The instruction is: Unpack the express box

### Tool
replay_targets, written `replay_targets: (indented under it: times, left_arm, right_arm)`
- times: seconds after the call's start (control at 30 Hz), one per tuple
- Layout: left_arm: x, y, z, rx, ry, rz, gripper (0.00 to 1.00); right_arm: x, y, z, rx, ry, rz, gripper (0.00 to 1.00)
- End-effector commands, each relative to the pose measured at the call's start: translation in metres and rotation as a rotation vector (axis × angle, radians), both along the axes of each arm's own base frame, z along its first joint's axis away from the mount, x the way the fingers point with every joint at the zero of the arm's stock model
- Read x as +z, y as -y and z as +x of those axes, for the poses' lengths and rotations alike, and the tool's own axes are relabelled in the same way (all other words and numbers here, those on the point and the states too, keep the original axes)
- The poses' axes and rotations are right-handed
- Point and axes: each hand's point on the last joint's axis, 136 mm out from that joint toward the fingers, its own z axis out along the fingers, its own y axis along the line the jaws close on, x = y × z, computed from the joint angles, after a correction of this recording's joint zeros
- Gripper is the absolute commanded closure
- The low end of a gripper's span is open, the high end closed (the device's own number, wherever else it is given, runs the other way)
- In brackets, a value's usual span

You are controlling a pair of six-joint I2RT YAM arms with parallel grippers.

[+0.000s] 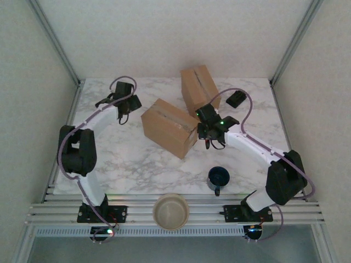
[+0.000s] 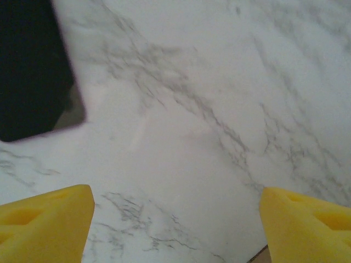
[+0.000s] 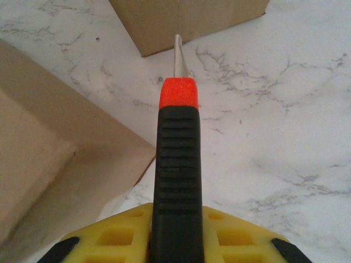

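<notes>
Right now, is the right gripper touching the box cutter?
Touching. The right wrist view shows the box cutter clamped between the yellow fingers of the right gripper.

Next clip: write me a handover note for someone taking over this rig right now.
Left gripper: open, empty, over bare table.
Right gripper: shut on knife, blade aimed at the far box, near box to its left.
Done: knife in grip.
To do: both boxes look uncut; cut one open, unpack.
</notes>
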Motion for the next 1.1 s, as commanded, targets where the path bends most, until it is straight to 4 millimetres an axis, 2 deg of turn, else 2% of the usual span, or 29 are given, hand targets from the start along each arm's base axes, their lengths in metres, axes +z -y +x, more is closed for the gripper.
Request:
replay_targets:
  times: [0.0,0.13,0.27,0.43,0.6,0.63,0.67,0.8,0.9,1.0,1.07]
  left_arm:
    - [0.005,0.030,0.007,-0.111,0.061,-0.075,0.21]
    - [-0.005,0.051,-0.010,-0.166,0.045,-0.085,0.20]
    - [-0.017,0.065,-0.048,-0.193,0.001,-0.084,0.19]
    - [-0.021,0.052,-0.109,-0.140,-0.055,-0.051,0.19]
    - [-0.008,0.028,-0.167,-0.056,-0.048,-0.086,0.18]
    - [-0.008,0.027,-0.175,-0.049,-0.047,-0.099,0.18]
    - [-0.009,0.025,-0.184,-0.042,-0.050,-0.116,0.18]
    - [-0.021,0.029,-0.210,-0.041,-0.066,-0.191,0.18]
    - [-0.031,0.034,-0.224,-0.047,-0.090,-0.212,0.17]
    - [-0.030,0.030,-0.234,-0.038,-0.105,-0.185,0.16]
    - [-0.021,0.021,-0.239,-0.021,-0.104,-0.151,0.14]
  right_arm:
    - [0.009,-0.003,0.017,-0.039,0.044,0.003,1.00]
    - [0.005,-0.015,0.023,-0.016,0.031,0.008,1.00]
    - [0.003,-0.037,0.027,0.044,0.018,0.012,1.00]
    - [-0.001,-0.075,0.028,0.148,-0.010,0.040,1.00]
    - [-0.001,-0.118,0.033,0.257,-0.037,0.081,1.00]
    - [-0.002,-0.124,0.036,0.267,-0.041,0.086,1.00]
    - [-0.002,-0.140,0.031,0.306,-0.046,0.095,1.00]
    - [0.000,-0.171,0.043,0.361,-0.051,0.117,1.00]
    - [0.002,-0.179,0.053,0.367,-0.054,0.099,1.00]
    - [0.008,-0.168,0.056,0.337,-0.030,0.055,1.00]
    - [0.014,-0.154,0.056,0.310,-0.009,0.032,1.00]
